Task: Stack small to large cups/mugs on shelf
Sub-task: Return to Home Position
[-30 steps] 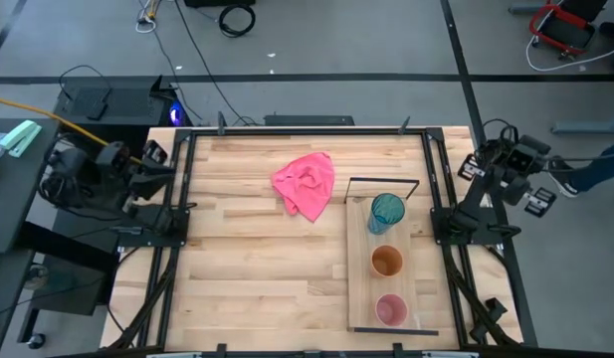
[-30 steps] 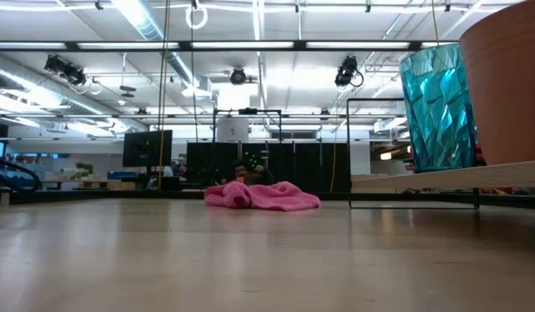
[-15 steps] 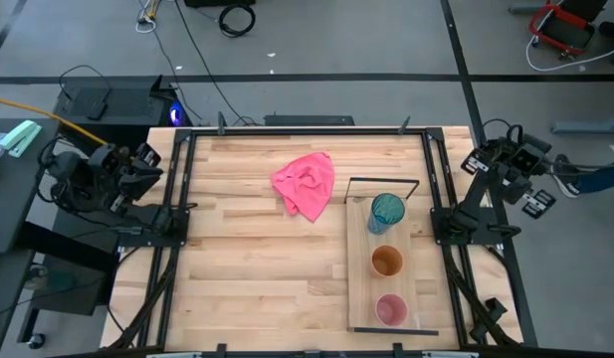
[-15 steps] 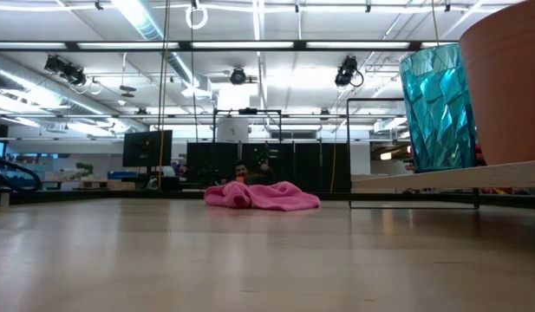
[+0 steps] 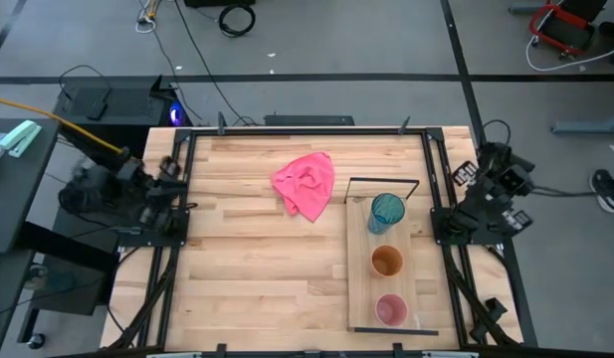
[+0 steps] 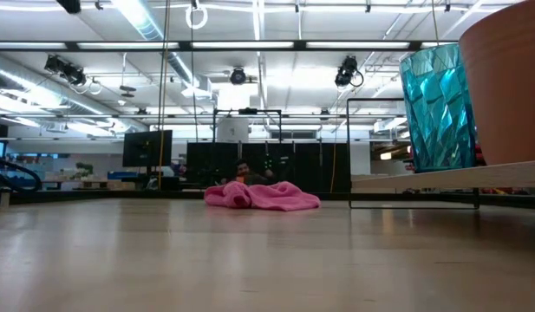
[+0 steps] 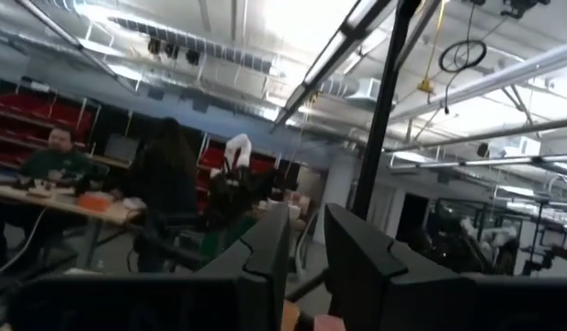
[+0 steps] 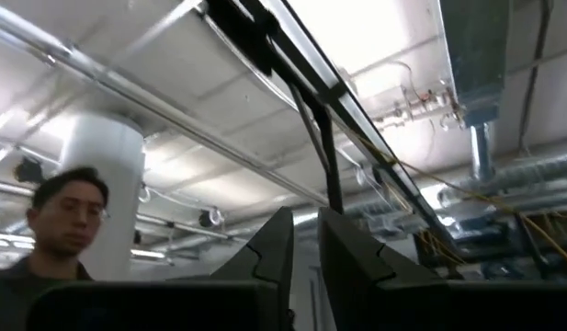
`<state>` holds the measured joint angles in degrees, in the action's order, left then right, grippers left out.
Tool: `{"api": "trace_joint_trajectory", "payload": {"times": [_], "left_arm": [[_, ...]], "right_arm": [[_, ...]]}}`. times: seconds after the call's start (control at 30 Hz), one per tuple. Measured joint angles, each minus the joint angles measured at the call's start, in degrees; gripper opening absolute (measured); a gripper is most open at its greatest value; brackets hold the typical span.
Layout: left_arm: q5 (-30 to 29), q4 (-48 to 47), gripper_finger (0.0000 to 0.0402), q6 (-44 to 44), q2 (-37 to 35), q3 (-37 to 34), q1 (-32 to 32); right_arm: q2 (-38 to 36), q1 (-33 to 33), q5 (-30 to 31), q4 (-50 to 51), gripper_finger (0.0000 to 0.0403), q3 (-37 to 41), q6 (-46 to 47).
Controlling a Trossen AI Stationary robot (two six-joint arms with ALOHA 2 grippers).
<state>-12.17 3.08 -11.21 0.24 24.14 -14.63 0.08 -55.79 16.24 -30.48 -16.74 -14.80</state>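
Three cups stand upright in a row on the pale wood shelf (image 5: 361, 288), each on its base. The teal tumbler (image 5: 386, 212) is next to the black wire frame (image 5: 382, 182) at the far end. The orange-brown cup (image 5: 386, 262) is in the middle and the small pink cup (image 5: 391, 310) is at the near end. The low view shows the tumbler (image 6: 436, 108) and the orange-brown cup (image 6: 510, 82) close up. My left gripper (image 7: 307, 221) is over the table's left rail and my right gripper (image 8: 305, 221) beyond its right edge. Both are slightly open, point up into the room and touch nothing.
A crumpled pink cloth (image 5: 305, 184) lies on the butcher-block table (image 5: 247, 259), left of the shelf's far end. Black frame rails (image 5: 177, 219) run along both table sides. People show in the room beyond, in both wrist views. A shoe (image 5: 607, 189) shows on the floor at right.
Both arms have swung while off the table. The left arm has come down a little. The right arm has moved toward the table's right edge and the near side. The cups, shelf and cloth have stayed put.
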Motion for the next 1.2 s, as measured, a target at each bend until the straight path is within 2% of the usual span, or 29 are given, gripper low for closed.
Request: {"api": "trace_joint_trajectory", "payload": {"times": [0.2, 0.33, 0.53, 0.77, 1.0, 1.2], "left_arm": [[0.0, 8.8, 0.0087, -1.6, 0.0, -8.3, 0.0], [0.0, 12.2, 0.0085, -2.7, 0.0, -10.9, 0.0], [0.0, 13.4, 0.0078, -3.7, 0.0, -13.1, 0.0], [0.0, 13.1, 0.0087, -4.7, 0.1, -15.6, 0.0], [0.0, 13.1, 0.0085, -6.1, 0.1, -19.3, 0.0], [-0.1, 13.2, 0.008, -7.2, 0.1, -22.2, 0.0]], "right_arm": [[0.0, 3.5, 0.9, -0.1, 0.0062, 1.9, -0.7], [0.3, 6.8, -1.3, -1.1, 0.0062, 4.3, 2.2], [0.5, 12.4, -3.3, -5.9, 0.0062, 10.0, 6.1], [0.5, 17.4, -6.2, -5.9, 0.0062, 13.6, 12.7], [0.5, 18.7, -6.9, 0.2, 0.0062, 14.4, 19.4], [0.6, 18.7, -6.9, 5.4, 0.0062, 14.4, 20.9]]}}
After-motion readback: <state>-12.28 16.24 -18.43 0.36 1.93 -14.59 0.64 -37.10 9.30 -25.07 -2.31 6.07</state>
